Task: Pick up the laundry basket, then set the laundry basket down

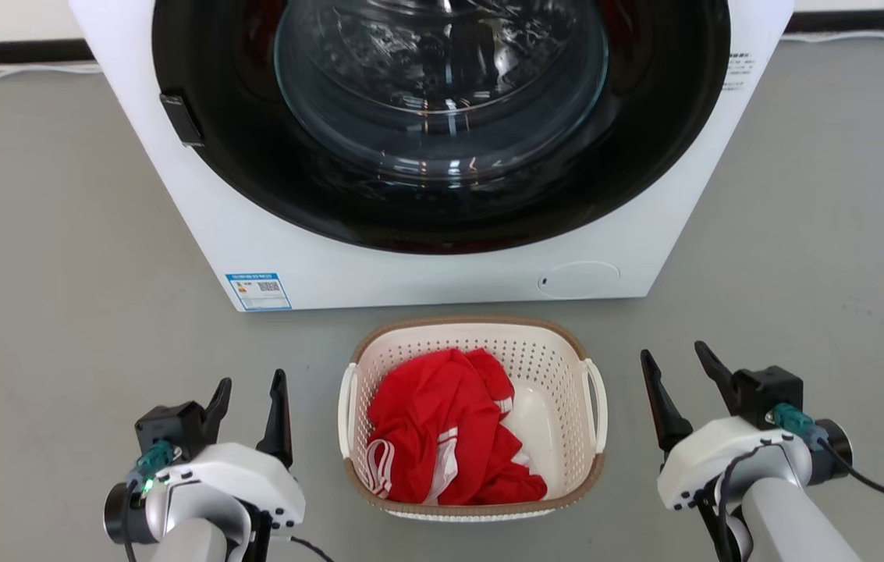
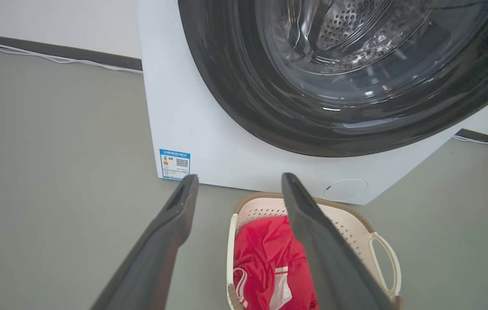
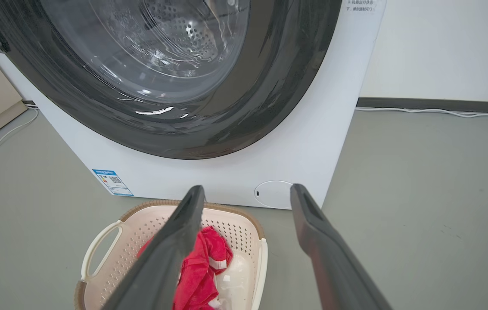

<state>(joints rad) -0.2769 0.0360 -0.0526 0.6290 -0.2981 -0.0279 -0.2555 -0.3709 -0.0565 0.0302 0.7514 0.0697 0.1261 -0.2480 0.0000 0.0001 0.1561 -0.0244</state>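
Note:
The laundry basket (image 1: 548, 361) is cream-white and perforated, with a brown rim and white loop handles. It rests on the grey floor in front of the washing machine, holding red clothing (image 1: 442, 425). My left gripper (image 1: 251, 389) hangs open to the basket's left, apart from its handle. My right gripper (image 1: 679, 365) hangs open to the basket's right, also apart. In the left wrist view the basket (image 2: 355, 230) lies under the right finger of the left gripper (image 2: 239, 181). In the right wrist view the basket (image 3: 140, 224) lies low left of the right gripper (image 3: 248, 191).
A white washing machine (image 1: 379, 265) with a dark round glass door (image 1: 442, 101) stands just behind the basket. Grey floor (image 1: 59, 273) spreads to both sides. Thin white cables (image 3: 442, 113) run along the wall's dark skirting.

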